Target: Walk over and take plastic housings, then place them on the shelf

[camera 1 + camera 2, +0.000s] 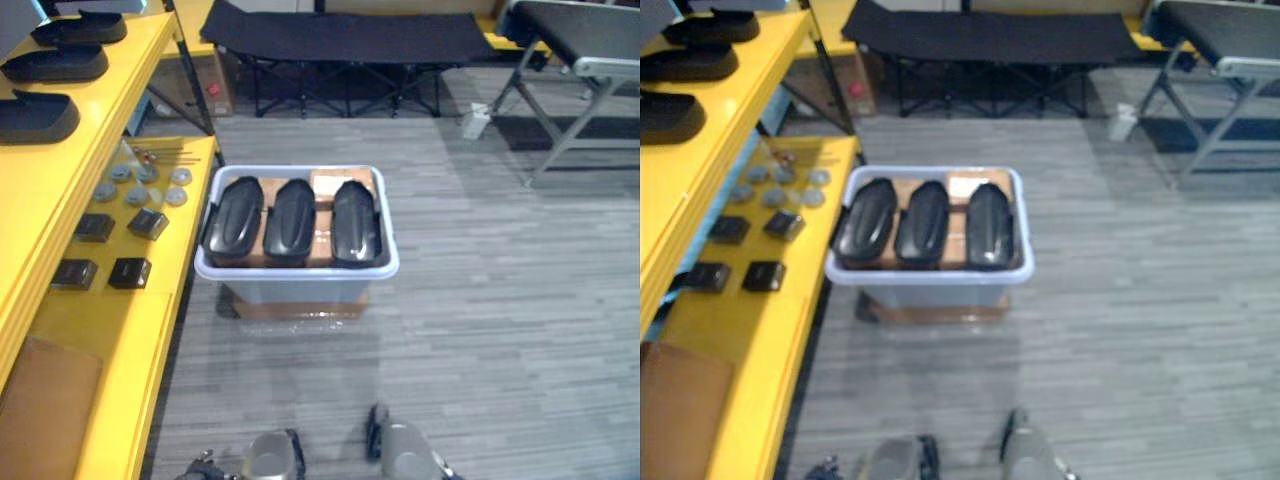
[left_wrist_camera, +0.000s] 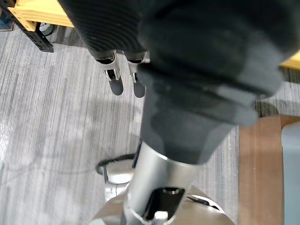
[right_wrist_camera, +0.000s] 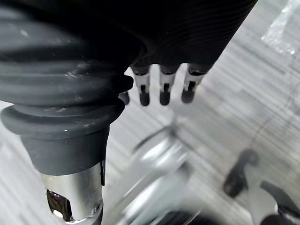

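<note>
Three black plastic housings [image 1: 235, 220] [image 1: 291, 220] [image 1: 355, 222] lie side by side on cardboard inside a pale grey bin [image 1: 298, 270] on the floor ahead. Three more black housings [image 1: 35, 117] [image 1: 55, 65] [image 1: 80, 28] rest on the top level of the yellow shelf [image 1: 60, 170] at the left. My left hand [image 2: 114, 77] hangs over the grey floor with straight fingers and holds nothing. My right hand [image 3: 164, 86] also hangs with straight fingers, with nothing in it. Both hands are well short of the bin.
The bin stands on a brown box [image 1: 300, 305]. The shelf's lower level carries small black boxes [image 1: 130, 272], grey discs [image 1: 140, 185] and a brown board [image 1: 45, 400]. A black folding cot [image 1: 350, 35] stands at the back, a grey metal stand [image 1: 580, 60] at the back right.
</note>
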You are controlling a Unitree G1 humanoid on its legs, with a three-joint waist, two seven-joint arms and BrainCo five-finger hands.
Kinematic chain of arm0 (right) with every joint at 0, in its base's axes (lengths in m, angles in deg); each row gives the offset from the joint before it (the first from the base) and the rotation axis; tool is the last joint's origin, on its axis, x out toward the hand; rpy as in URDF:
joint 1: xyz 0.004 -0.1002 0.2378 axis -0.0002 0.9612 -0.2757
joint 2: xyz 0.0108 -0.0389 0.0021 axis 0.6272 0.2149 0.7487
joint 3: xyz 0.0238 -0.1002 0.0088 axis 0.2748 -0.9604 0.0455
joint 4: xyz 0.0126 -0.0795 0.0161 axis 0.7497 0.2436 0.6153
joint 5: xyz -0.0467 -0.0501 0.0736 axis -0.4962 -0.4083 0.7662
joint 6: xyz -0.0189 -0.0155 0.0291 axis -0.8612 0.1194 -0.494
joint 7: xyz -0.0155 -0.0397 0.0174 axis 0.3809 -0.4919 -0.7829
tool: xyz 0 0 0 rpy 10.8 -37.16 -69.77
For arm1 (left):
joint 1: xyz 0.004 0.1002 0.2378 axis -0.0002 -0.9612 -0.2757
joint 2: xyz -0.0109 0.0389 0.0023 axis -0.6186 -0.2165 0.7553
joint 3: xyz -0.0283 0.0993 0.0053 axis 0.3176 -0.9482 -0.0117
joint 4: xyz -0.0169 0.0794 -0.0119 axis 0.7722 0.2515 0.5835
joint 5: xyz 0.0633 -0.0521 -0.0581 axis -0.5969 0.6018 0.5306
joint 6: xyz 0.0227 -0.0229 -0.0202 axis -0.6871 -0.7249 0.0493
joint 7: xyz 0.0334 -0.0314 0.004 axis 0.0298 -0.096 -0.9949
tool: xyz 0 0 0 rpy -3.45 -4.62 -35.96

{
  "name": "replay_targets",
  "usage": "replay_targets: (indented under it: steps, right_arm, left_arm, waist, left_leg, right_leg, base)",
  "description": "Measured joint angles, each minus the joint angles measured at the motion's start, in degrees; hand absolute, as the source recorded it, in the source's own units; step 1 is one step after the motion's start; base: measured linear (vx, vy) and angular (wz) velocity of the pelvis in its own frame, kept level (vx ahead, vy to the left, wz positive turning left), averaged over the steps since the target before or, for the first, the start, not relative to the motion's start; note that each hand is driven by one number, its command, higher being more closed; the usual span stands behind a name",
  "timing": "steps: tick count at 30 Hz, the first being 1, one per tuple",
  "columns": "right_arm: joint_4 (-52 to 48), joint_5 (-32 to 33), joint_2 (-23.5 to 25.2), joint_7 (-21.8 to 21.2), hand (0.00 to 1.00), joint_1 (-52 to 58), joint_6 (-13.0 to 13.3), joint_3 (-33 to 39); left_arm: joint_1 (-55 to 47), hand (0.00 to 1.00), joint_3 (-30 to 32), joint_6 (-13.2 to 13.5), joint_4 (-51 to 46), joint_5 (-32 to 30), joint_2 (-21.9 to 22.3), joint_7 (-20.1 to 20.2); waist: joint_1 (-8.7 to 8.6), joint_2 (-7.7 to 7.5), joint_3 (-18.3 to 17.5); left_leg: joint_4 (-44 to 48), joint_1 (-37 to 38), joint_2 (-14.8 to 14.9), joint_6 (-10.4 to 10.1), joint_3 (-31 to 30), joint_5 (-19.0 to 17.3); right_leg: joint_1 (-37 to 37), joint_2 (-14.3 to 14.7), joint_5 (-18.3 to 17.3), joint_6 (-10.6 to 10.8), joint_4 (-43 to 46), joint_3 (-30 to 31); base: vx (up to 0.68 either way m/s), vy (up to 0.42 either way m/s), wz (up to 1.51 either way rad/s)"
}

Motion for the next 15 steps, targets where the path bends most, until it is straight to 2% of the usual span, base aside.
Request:
replay_targets:
  steps: [1,2,3,5,6,7,9,10,11,12,13,15]
  right_arm:
    - [0.1,0.0,1.0,0.0,0.00,1.7,-0.3,0.2]
    - [0.0,-0.3,0.2,-0.1,0.00,2.4,-0.4,0.5]
    - [-0.1,-0.7,0.0,-0.1,0.00,2.4,-0.5,0.3]
    - [-0.3,-1.0,-0.1,-0.1,0.00,2.8,-0.4,0.6]
    - [-0.3,-0.9,-0.2,0.0,0.00,3.0,-0.3,0.8]
    - [-0.4,-0.9,-0.1,0.3,0.00,2.8,0.2,1.1]
    - [-1.0,-1.0,-1.4,0.1,0.00,0.8,2.3,2.0]
    - [-1.3,-1.0,-1.7,0.0,0.00,-0.3,3.0,2.5]
    - [-3.2,-1.0,-3.1,-0.2,0.00,-2.4,4.4,2.9]
    - [-3.8,-1.0,-2.8,-0.1,0.00,-3.0,4.7,2.8]
    - [-5.5,-1.1,-2.4,0.0,0.00,-3.3,5.0,2.1]
    - [-6.2,-2.4,-2.2,0.5,0.00,-4.0,5.1,2.1]
  left_arm:
    - [-0.4,0.00,-0.8,-1.3,0.1,0.0,-0.2,-0.3]
    - [-1.3,0.00,-0.7,-2.0,0.1,0.1,1.3,-1.3]
    - [-1.5,0.00,-0.2,-2.0,0.1,0.3,1.8,-2.1]
    - [-1.5,0.00,1.4,-2.0,0.0,2.4,1.9,-2.5]
    - [-1.5,0.00,4.0,-1.8,0.0,3.0,2.6,-2.5]
    - [-1.5,0.00,4.8,-1.7,0.0,3.0,2.6,-2.6]
    - [-1.4,0.00,4.3,-1.7,0.1,2.6,2.0,-2.4]
    - [-1.3,0.00,4.1,-1.7,0.1,2.3,2.0,-2.3]
    - [-0.4,0.00,2.7,-1.7,0.6,2.1,2.2,-1.9]
    - [0.1,0.00,2.4,-1.8,1.1,2.1,2.1,-1.8]
    - [0.8,0.00,1.7,-1.8,1.3,2.0,1.0,-1.4]
    - [1.1,0.00,2.1,-1.7,1.2,2.3,0.6,-1.1]
  waist:
    - [-0.38,1.00,-1.1]
    - [-0.36,2.88,-3.1]
    - [-0.41,3.07,-3.2]
    - [-0.46,3.03,-3.2]
    - [-0.15,2.26,-2.7]
    - [0.00,1.84,-2.4]
    - [-0.24,1.65,-2.3]
    - [-0.47,1.74,-2.3]
    - [-0.44,2.91,-2.0]
    - [-0.46,2.66,-2.0]
    - [-0.51,1.38,-1.2]
    - [-0.38,-0.06,-0.4]
  left_leg:
    - [0.6,1.5,1.7,-2.1,-1.7,-1.9]
    - [-1.0,2.0,3.6,-3.6,-1.6,-1.4]
    - [-0.8,1.9,4.1,-3.9,-1.5,0.2]
    - [7.0,-1.7,5.7,-4.2,-2.0,6.4]
    - [15.3,-5.2,6.8,-4.7,-2.9,10.8]
    - [17.2,-5.8,7.3,-4.8,-2.2,9.5]
    - [9.0,-5.9,6.9,-3.7,4.0,8.6]
    - [3.4,-6.0,6.3,-3.1,5.9,9.9]
    - [-7.6,-7.6,5.1,-0.5,7.8,18.1]
    - [-8.3,-7.3,4.4,-0.6,7.9,18.3]
    - [-10.8,-7.0,2.4,-0.2,8.1,18.8]
    - [-13.2,-7.2,0.2,0.3,9.0,19.2]
  right_leg:
    - [-0.5,0.7,5.4,-0.6,5.0,-0.4]
    - [-1.7,2.0,2.4,-1.9,7.1,-1.3]
    - [-1.7,2.1,1.1,-2.4,7.9,-2.1]
    - [0.9,2.5,0.3,-3.2,7.0,-3.7]
    - [5.2,2.6,0.3,-3.3,4.0,-4.4]
    - [8.7,2.4,0.5,-3.4,1.6,-4.9]
    - [14.1,1.2,0.9,-2.7,-2.1,-5.3]
    - [14.6,0.9,1.1,-2.4,-3.0,-5.4]
    - [14.5,1.5,1.1,-0.6,-4.7,-5.3]
    - [14.5,0.8,1.2,0.0,-5.4,-4.8]
    - [14.4,-0.5,1.5,0.5,-6.9,-4.7]
    - [13.1,-2.3,1.6,1.0,-7.2,-4.5]
  base:
    - [0.64,-0.422,0.33]
    - [0.64,-0.386,0.28]
    - [0.56,-0.330,0.23]
    - [0.37,-0.240,0.35]
    - [0.38,-0.197,0.24]
    - [0.37,-0.148,0.20]
    - [0.28,-0.033,0.06]
    - [0.23,0.057,-0.06]
    - [0.15,0.078,-0.08]
    - [0.11,0.104,0.00]
    - [0.05,0.081,0.06]
    - [0.04,0.109,0.06]
